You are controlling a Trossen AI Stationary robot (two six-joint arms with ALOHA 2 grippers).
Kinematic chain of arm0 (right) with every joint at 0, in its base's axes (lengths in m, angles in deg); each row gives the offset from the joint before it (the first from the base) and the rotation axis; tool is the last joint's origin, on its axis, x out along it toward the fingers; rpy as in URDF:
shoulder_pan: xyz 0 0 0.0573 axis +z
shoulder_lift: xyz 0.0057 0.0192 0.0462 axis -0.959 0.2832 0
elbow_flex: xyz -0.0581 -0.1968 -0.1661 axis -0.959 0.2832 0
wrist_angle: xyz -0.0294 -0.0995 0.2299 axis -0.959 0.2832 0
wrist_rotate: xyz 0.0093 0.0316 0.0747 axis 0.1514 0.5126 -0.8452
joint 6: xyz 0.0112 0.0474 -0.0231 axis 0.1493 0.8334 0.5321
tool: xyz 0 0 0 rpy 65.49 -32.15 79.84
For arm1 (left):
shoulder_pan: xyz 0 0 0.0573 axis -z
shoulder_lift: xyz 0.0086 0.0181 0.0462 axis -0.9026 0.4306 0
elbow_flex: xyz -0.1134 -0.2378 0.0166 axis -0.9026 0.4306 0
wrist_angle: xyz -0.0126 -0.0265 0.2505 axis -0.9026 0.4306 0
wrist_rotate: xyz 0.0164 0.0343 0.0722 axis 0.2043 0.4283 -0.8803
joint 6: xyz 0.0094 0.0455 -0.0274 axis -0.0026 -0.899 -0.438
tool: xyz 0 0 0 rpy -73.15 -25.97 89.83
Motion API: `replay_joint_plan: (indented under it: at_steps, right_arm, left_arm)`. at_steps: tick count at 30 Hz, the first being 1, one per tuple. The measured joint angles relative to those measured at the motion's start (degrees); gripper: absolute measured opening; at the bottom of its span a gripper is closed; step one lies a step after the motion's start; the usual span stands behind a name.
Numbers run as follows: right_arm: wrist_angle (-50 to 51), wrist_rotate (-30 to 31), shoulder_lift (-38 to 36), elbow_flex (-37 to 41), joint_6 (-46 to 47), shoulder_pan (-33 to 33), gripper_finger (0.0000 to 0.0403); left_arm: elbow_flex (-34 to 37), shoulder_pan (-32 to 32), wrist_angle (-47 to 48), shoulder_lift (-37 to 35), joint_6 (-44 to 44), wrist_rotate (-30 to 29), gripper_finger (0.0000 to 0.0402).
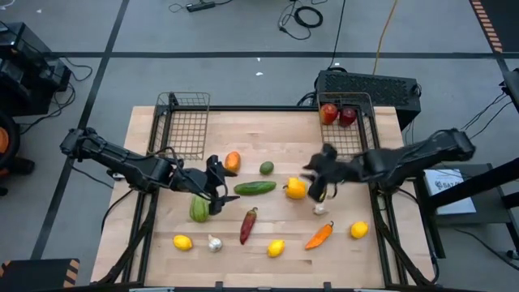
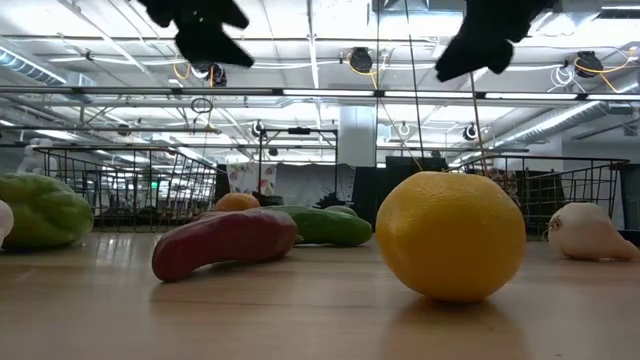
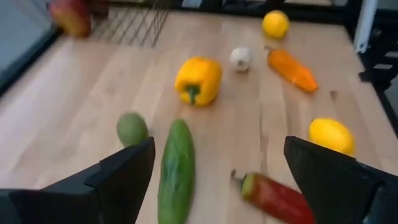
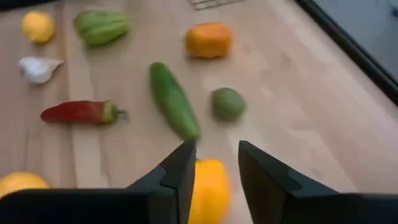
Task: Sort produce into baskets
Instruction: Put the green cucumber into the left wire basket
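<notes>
The produce lies scattered on the wooden table: a cucumber [image 1: 255,188], a yellow pepper [image 1: 296,189], an avocado [image 1: 266,169], an orange pepper [image 1: 233,161], a green squash [image 1: 199,208], a red chilli [image 1: 248,225], lemons and garlic. The left basket [image 1: 182,122] holds nothing. The right basket [image 1: 350,134] holds two red apples [image 1: 337,114]. My left gripper [image 1: 216,187] hovers open, fingers wide apart, between the squash and the cucumber [image 3: 176,168]. My right gripper [image 1: 316,184] hovers above the yellow pepper [image 4: 210,186], its fingers a narrow gap apart with nothing between them.
A black box [image 1: 369,88] stands behind the right basket. Near the table's front edge lie a lemon [image 1: 182,242], a garlic [image 1: 214,242], a second lemon [image 1: 276,248], a long orange pepper [image 1: 319,235] and a third lemon [image 1: 358,230]. Another garlic [image 1: 320,208] lies beside the yellow pepper.
</notes>
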Motion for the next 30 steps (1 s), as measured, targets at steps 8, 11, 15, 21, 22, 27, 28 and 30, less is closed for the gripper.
replay_joint_plan:
  at_steps: [8,11,15,21,22,27,28,30]
  right_arm:
    - [-10.5,0.3,12.5,-2.1,-12.3,4.2,0.0162]
    - [-9.9,1.1,14.0,-3.4,-15.0,3.9,0.0170]
    - [-9.9,1.6,14.1,-3.6,-15.4,3.8,0.0174]
    - [-8.5,1.5,14.1,-3.6,-15.1,4.2,0.0172]
    - [-8.6,1.5,14.1,-3.6,-15.1,4.2,0.0172]
    - [-8.6,1.5,14.1,-3.6,-13.8,4.3,0.0171]
    - [-8.6,1.4,14.1,-3.6,-13.5,4.3,0.0171]
    - [-8.5,1.1,14.1,-3.6,-13.3,4.3,0.0171]
  left_arm:
    - [0.0,-0.3,0.8,9.6,1.9,-3.7,0.0361]
    - [0.0,-2.1,-1.4,13.8,1.9,-3.7,0.0361]
    - [0.0,-4.6,-2.6,17.6,1.5,-2.3,0.0361]
    - [0.0,-8.1,-7.6,22.7,-2.2,3.1,0.0360]
    - [0.0,-8.4,-9.0,23.7,-3.2,3.9,0.0360]
    - [-1.4,-9.0,-9.0,28.3,-6.3,4.6,0.0360]
    - [-1.7,-9.0,-8.6,28.9,-6.9,4.5,0.0360]
    - [-2.1,-9.0,-8.4,30.1,-7.9,4.4,0.0360]
